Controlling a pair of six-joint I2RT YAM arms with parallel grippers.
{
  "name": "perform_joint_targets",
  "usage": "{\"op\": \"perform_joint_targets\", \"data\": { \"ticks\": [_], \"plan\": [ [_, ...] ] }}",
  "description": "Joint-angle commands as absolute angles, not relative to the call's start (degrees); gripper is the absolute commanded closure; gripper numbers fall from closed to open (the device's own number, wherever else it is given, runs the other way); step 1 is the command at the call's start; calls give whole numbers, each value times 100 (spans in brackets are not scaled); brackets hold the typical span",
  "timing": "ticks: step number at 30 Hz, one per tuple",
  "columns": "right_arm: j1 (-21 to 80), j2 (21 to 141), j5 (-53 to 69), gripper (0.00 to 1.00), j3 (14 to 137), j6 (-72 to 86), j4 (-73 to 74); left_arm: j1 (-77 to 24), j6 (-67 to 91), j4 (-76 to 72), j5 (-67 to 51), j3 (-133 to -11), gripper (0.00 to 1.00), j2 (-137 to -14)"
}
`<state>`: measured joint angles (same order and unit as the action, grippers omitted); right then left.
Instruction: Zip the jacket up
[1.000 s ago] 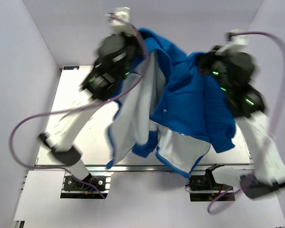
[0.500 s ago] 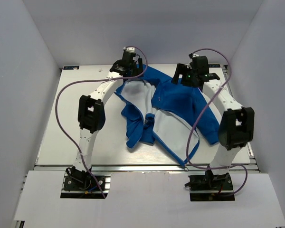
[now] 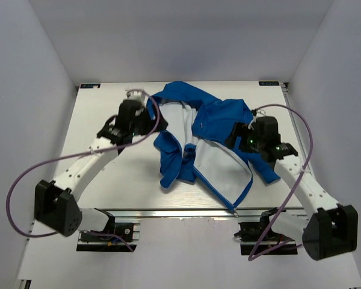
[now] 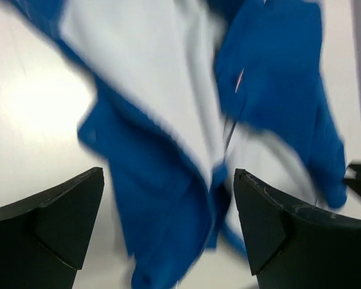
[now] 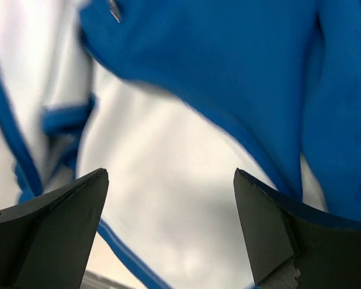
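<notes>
Zipping not begun: jacket [image 3: 228, 127] unzipped, lining up, centre frame. Left pincer [image 4: 168, 176], right pincer [image 5: 168, 176] agape, empty.

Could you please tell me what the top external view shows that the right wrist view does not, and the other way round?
Only the top external view shows the whole jacket lying crumpled and open-fronted on the table, with the left end effector beside its left side. Only the right wrist view shows, close up, the right end effector with its dark fingers spread wide and nothing between them. Both views show the jacket's blue outer fabric and its pale lining with blue edging.
</notes>
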<state>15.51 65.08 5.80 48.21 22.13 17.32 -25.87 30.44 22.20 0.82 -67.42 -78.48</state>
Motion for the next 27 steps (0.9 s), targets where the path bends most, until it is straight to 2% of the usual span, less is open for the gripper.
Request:
{"op": "perform_joint_targets", "data": {
  "ticks": [1,5,9,12,17,23,27],
  "plan": [
    [1582,5855,264,11,4298,2575,2065,-2689,3594,2004,-712,-5442,2,-7189],
    [1591,5423,307,11,3535,2777,2206,-2707,3797,2171,-353,-4905,2,-6934],
    [1591,5379,711,11,3253,2839,2241,-2716,3814,1960,138,-5263,2,-7512],
    [1766,5519,897,11,3234,2716,2197,-2576,3858,2109,623,-6097,2,-8389],
    [2538,5967,283,11,3585,2619,2268,-2259,3780,2171,1142,-7188,2,-9666],
    [3478,6143,97,11,4077,2022,1890,-1574,3894,2566,905,-8892,3,-11466],
    [3840,6319,193,11,4377,1951,1794,-1468,3859,2611,941,-9719,5,-12277]
  ]
}}
